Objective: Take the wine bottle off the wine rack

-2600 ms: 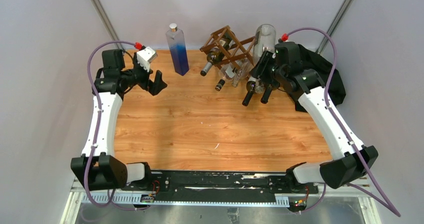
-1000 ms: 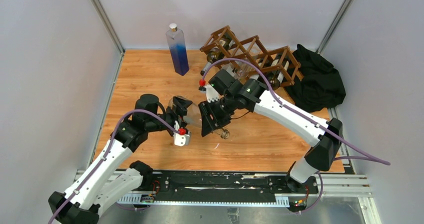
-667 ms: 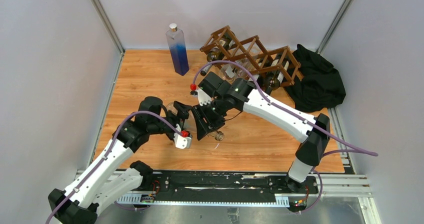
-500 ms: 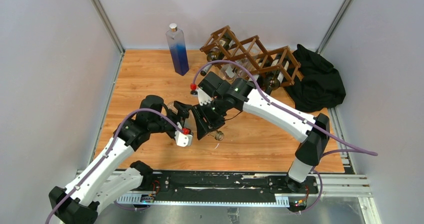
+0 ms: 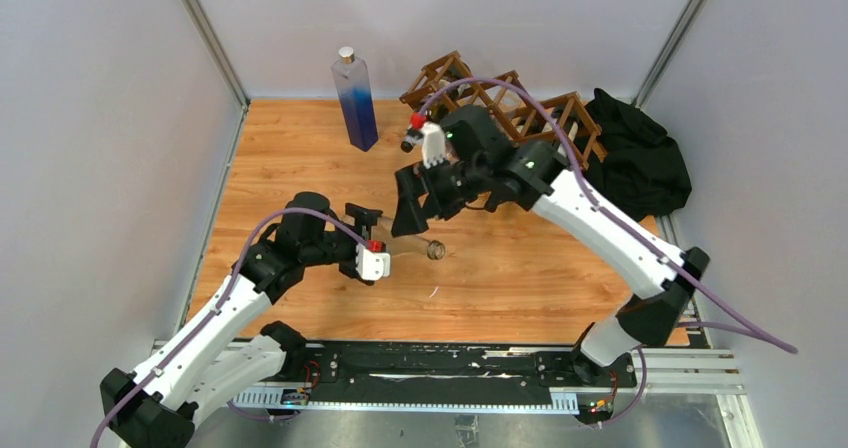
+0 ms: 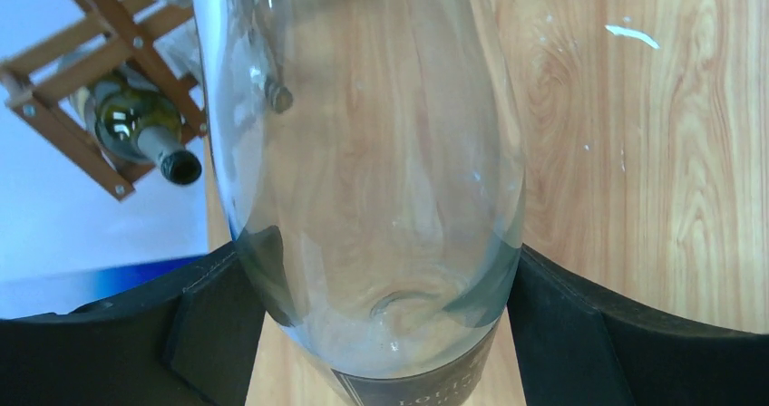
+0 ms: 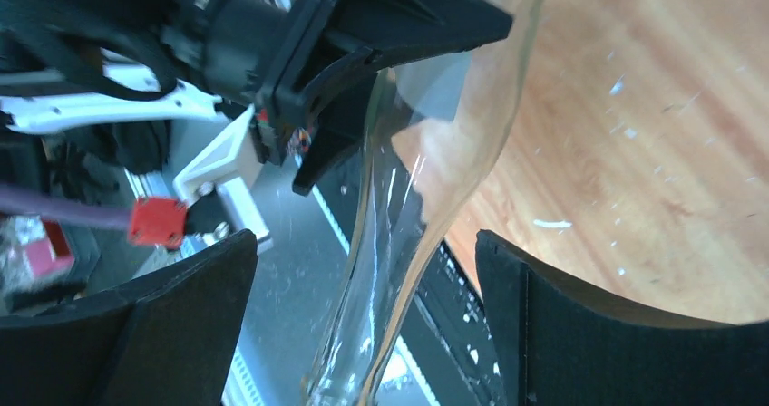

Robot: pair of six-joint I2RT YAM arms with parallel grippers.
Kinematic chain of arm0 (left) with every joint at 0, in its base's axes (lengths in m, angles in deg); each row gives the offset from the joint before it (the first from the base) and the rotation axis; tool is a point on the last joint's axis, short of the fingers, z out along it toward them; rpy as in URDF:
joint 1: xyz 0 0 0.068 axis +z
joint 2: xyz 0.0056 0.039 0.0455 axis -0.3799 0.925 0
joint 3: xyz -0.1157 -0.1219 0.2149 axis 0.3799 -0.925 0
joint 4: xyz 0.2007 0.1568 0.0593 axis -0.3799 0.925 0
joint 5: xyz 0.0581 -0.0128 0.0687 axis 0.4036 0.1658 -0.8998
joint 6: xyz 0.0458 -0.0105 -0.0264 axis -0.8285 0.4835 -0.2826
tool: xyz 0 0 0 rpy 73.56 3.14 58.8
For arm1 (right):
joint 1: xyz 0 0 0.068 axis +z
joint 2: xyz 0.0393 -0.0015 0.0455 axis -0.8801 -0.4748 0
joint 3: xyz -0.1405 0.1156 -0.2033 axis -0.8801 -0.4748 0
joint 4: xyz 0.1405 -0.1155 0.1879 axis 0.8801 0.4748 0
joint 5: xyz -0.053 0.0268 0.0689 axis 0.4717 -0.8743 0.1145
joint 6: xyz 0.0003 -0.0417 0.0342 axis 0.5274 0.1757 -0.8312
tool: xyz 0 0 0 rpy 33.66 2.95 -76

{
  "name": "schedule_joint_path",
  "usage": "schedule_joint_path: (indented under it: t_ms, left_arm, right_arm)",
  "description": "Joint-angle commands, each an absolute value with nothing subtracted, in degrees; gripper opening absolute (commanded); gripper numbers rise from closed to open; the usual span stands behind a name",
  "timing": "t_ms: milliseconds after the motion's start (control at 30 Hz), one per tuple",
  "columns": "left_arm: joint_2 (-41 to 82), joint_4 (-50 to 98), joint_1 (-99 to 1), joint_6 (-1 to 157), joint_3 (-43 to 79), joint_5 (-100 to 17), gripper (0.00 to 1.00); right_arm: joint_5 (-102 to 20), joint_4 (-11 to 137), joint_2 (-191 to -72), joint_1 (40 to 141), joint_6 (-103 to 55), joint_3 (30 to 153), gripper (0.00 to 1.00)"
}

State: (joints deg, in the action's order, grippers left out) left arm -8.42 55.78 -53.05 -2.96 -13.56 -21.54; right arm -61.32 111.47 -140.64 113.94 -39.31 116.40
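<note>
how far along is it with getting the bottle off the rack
Done: the clear bottle is out of the wine rack. In hand: the left gripper clamps its body; the right gripper is open and moving away from its neck, not touching. Left: probably just setting it down.

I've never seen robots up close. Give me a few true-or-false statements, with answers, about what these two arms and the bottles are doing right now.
1. The left gripper is clamped on the clear glass bottle. True.
2. The right gripper is squeezing that bottle. False: its fingers stand wide apart, clear of the neck.
3. The tall blue square bottle lies on its side. False: it stands upright on the wooden table.
4. A dark green bottle sits in the brown wooden lattice rack. True.
</note>
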Motion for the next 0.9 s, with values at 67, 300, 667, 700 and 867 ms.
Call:
schedule_joint_path:
  t_ms: [67, 300, 667, 700, 867]
  left_arm:
    - [-10.4, 36.9, -53.4, 16.4, -11.6, -24.3, 0.0]
    - [-8.7, 32.7, -53.4, 34.6, -7.3, -27.1, 0.0]
    - [-4.4, 30.1, -51.2, 63.2, 3.6, -27.0, 0.0]
    - [-3.9, 29.6, -50.4, 66.4, 4.3, -26.1, 0.0]
    - [-2.0, 27.2, -47.0, 76.6, 6.6, -23.0, 0.0]
  right_arm:
    - [-60.3, 104.2, -132.7, 108.1, -40.4, 114.3, 0.95]
    - [-59.8, 97.0, -125.4, 99.6, -44.9, 110.1, 0.97]
    - [-61.6, 83.3, -115.8, 98.3, -46.2, 93.6, 0.98]
    - [-61.4, 80.5, -114.5, 98.6, -46.6, 90.9, 0.98]
    - [-57.2, 63.8, -108.8, 100.5, -46.9, 77.0, 0.98]
